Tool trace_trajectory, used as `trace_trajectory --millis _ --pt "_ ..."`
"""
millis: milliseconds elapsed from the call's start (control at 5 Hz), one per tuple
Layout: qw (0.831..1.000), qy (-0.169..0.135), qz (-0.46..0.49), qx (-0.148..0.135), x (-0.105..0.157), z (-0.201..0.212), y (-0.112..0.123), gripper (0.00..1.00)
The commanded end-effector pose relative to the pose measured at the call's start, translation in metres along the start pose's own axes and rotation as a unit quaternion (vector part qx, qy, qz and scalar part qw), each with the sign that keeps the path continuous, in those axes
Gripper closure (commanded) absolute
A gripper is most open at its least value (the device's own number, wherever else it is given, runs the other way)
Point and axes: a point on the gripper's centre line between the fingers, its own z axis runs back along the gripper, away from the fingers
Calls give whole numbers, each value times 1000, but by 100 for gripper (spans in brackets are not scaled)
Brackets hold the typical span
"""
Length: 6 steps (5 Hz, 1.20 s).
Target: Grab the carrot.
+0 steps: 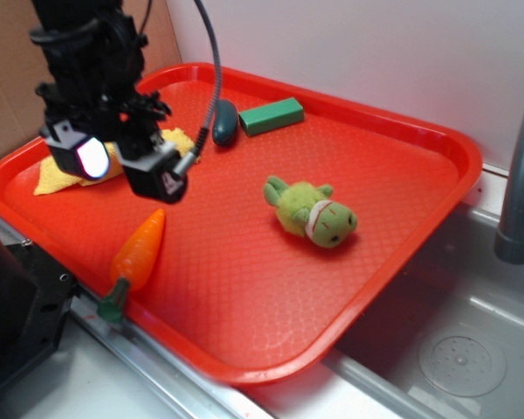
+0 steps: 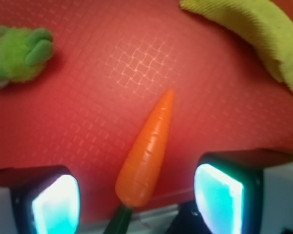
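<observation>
The orange toy carrot (image 1: pixel 141 248) lies at the near left rim of the red tray (image 1: pixel 393 131), with its dark green stem (image 1: pixel 114 302) hanging over the rim. My gripper (image 1: pixel 127 166) hovers above and just behind it, jaws open and empty. In the wrist view the carrot (image 2: pixel 147 148) lies between the two lit pads (image 2: pixel 56 204), which stand well apart on either side of its thick end. My gripper (image 2: pixel 136 202) does not touch it.
A green plush toy (image 1: pixel 312 212) lies mid-tray. A dark green oblong vegetable (image 1: pixel 224 123) and a green block (image 1: pixel 272 115) sit at the far side. A yellow cloth (image 1: pixel 70 170) lies under the arm. A sink (image 1: pixel 454 349) and faucet (image 1: pixel 522 175) are at right.
</observation>
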Motion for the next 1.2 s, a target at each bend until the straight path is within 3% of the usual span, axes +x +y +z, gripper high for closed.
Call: trace_trajectory --millis 0,400,600,800,1000 --pt "999 32 32 -7 0 -36 -4 0" --pt "996 78 45 -9 -14 -66 -6 0" --pt "994 89 58 -16 -18 -72 -7 100" --pt "994 82 63 -21 -20 -69 -6 100" --pt "997 64 38 0 -13 -49 -6 100"
